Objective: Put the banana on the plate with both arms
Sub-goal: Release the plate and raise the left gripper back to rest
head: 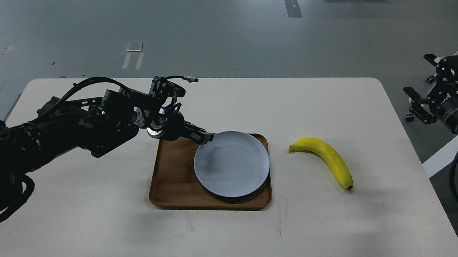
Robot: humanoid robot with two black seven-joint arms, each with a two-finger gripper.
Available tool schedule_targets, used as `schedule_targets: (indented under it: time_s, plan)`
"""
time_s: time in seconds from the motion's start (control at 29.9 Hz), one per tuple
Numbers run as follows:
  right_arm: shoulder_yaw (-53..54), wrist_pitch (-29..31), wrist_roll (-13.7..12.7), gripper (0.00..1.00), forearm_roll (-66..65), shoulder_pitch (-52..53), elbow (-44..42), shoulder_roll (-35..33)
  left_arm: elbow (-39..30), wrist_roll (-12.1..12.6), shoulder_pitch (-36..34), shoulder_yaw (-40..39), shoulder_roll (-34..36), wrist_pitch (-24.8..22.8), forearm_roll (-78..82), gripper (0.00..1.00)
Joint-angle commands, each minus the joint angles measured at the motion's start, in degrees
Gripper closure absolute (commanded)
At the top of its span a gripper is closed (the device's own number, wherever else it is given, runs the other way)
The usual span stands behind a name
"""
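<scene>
The banana (pixel 326 159) is seen lying flat on the white table (pixel 91 215), to the right of the tray, well apart from both grippers and untouched by either. At the left gripper (pixel 204 137) the fingers are open at the upper left rim of the plate (pixel 232 164), and the rim is not pinched between them; the plate is not held, and whether it is lifted slightly off the tray or resting on it cannot be told; a dark shadow is seen under its near edge. The plate is round and light blue-grey, and its right part is placed over the right half of the brown wooden tray (pixel 171 180), reaching almost to the tray's right rim. The left arm is stretched in from the left edge over the table, with black cables looped above its wrist. The right gripper (pixel 427 88) is held off the table's right end, above the floor, with its fingers spread apart and nothing between them. The banana is curved, its greenish stem end pointed toward the tray and its dark tip turned toward the near right corner of the table. The table is set on a grey floor (pixel 218 26).
</scene>
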Motion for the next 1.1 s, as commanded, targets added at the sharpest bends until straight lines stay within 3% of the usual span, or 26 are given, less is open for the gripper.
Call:
schedule_targets:
  time_s: [0.0, 0.1, 0.23, 0.4, 0.57, 0.74, 0.94, 1.07]
  plan:
    - [0.0, 0.0, 0.0, 0.0, -0.1, 0.0, 0.0, 0.0, -0.4, 0.0, -4.5, -0.2, 1.4, -1.4, -8.1, 0.0]
    - [0.0, 0.0, 0.0, 0.0, -0.1, 0.0, 0.1, 0.0, -0.4, 0.0, -6.8, -1.1, 3.1, -3.0, -20.3, 0.0]
    - [-0.9, 0.0, 0.0, 0.0, -0.3, 0.1, 1.0, -0.1, -0.4, 0.0, -7.1, -4.0, 8.8, -3.1, -50.4, 0.0]
    - [-2.1, 0.0, 0.0, 0.0, -8.7, 1.3, 4.8, -1.7, -0.5, 0.0, -1.9, -8.0, 17.3, -3.1, -78.5, 0.0]
    - [-2.3, 0.0, 0.0, 0.0, -32.0, 5.4, 8.4, -2.8, -0.2, 0.0, 9.6, -18.6, 20.7, -3.1, -83.1, 0.0]
    - [-6.8, 0.0, 0.0, 0.0, -50.0, 12.9, 12.9, -4.3, 0.2, 0.0, 16.1, -23.6, 19.8, -3.1, -82.8, 0.0]
    - [-19.6, 0.0, 0.0, 0.0, -61.9, 23.2, 15.2, -2.2, 0.2, 0.0, 16.1, -24.0, 19.7, -3.1, -82.9, 0.0]
    - [-30.7, 0.0, 0.0, 0.0, -71.5, 28.6, 15.4, 3.5, 0.2, 0.0, 15.4, -24.0, 19.7, -3.1, -82.9, 0.0]
